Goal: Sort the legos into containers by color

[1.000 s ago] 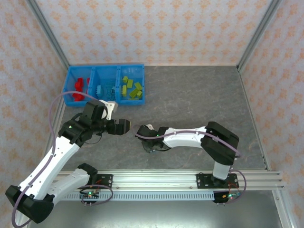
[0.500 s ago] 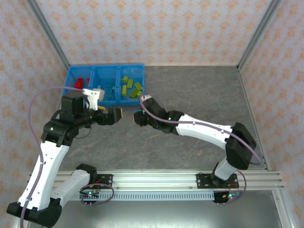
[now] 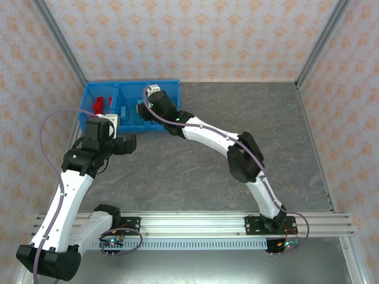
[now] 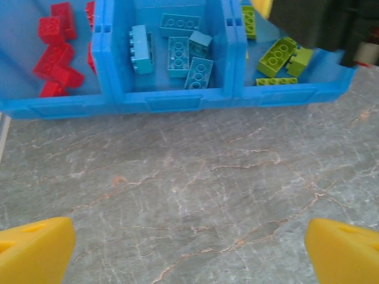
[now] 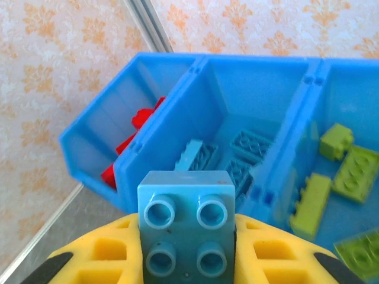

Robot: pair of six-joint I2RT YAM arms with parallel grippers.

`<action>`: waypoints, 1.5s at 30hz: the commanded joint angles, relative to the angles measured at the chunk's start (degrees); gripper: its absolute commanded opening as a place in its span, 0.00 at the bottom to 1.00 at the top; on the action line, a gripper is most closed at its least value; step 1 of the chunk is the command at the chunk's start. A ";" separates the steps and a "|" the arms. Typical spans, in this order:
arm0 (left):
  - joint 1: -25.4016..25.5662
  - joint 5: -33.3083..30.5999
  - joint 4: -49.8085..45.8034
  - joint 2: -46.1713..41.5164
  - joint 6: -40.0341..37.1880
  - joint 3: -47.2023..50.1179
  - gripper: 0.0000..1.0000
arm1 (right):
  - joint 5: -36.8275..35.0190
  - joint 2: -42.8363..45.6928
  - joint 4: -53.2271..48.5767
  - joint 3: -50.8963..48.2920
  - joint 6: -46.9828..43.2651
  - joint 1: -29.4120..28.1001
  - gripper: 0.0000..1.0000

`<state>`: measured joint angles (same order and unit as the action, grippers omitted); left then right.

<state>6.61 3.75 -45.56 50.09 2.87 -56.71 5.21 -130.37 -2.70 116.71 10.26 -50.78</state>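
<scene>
Right gripper is pinching a light-blue brick for the matching middle bin just ahead of its fingers — left gripper is gaping open.

Bright, even light, faint shadows, wrist views slightly soft.

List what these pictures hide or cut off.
- Top view: the right arm covers part of the tray.
- Left wrist view: red bricks run off the top edge; the right arm hides the far green bricks.
- Right wrist view: the right hand wraps the blue brick, hiding its sides.
</scene>
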 commanded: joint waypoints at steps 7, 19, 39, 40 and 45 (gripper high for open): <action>-0.68 2.09 3.55 -0.85 -0.95 1.96 1.00 | 4.17 -21.26 -5.50 28.95 -5.87 1.74 0.31; -0.70 4.97 2.31 2.57 0.46 0.40 1.00 | 6.04 -15.24 -11.55 27.52 -7.71 1.80 0.53; -0.73 -23.38 44.76 -0.50 1.26 28.47 1.00 | -31.89 60.01 3.37 -61.48 -11.11 3.81 0.81; -0.87 -23.81 47.18 -0.45 0.81 30.16 1.00 | -35.79 62.01 3.81 -64.77 -11.59 4.27 0.84; -1.16 -22.62 59.86 3.22 0.28 35.72 1.00 | -47.94 72.75 3.33 -77.41 -11.17 12.21 0.87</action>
<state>6.13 -15.99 0.25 51.46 4.91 -22.33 -28.60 -62.26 -1.08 43.51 -0.62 -42.39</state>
